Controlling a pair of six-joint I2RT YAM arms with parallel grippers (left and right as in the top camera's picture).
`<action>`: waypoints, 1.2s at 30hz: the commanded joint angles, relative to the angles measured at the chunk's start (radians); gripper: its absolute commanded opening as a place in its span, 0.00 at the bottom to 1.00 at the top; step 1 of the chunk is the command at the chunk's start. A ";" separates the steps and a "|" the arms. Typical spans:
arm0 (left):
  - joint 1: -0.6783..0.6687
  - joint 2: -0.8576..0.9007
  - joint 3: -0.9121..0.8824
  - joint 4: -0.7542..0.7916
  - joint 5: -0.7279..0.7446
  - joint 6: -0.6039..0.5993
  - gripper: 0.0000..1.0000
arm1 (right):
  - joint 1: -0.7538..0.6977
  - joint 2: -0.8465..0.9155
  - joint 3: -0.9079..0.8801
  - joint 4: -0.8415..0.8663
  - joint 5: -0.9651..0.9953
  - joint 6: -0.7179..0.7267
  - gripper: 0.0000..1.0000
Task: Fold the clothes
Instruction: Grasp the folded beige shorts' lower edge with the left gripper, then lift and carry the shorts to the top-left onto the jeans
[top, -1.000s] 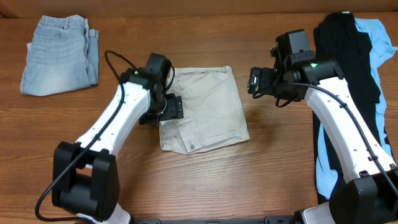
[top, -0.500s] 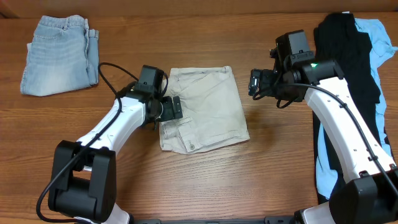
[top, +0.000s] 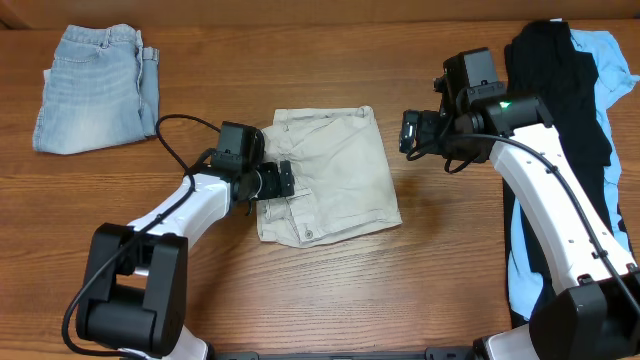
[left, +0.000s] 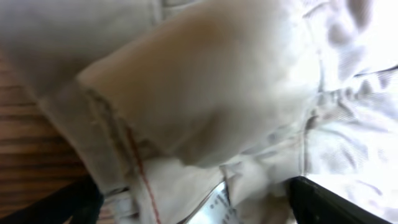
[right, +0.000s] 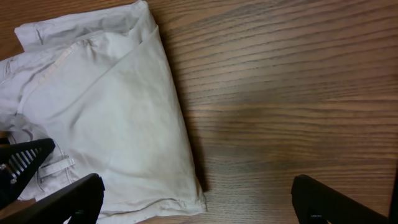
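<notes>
The khaki shorts are lying folded into a rough square in the middle of the tabletop, waistband end with its button turning toward the near edge. The left hand is sitting low right at the shorts' left side, and the left wrist view is showing its fingers spread wide, open, with rumpled beige cloth and a small white label filling the space between them; they are not pinching anything. The right hand is hanging just off the shorts' far right corner, over bare wood. Its fingers are standing wide apart too, open and gripping nothing, with the shorts' right edge and wood grain showing beneath. Faded denim shorts are resting folded at the far left corner, well apart from the action. A black garment is lying over a sky-blue garment along the right edge.
</notes>
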 joint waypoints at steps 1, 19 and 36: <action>0.000 0.083 -0.025 0.014 0.099 0.010 0.82 | -0.001 -0.008 -0.004 0.006 0.019 -0.003 1.00; 0.022 0.217 0.043 -0.128 0.138 -0.175 0.04 | 0.000 -0.008 -0.004 0.028 0.018 -0.003 1.00; 0.295 -0.107 0.726 -0.534 0.175 -0.145 0.04 | 0.000 -0.008 -0.004 0.035 0.017 0.001 1.00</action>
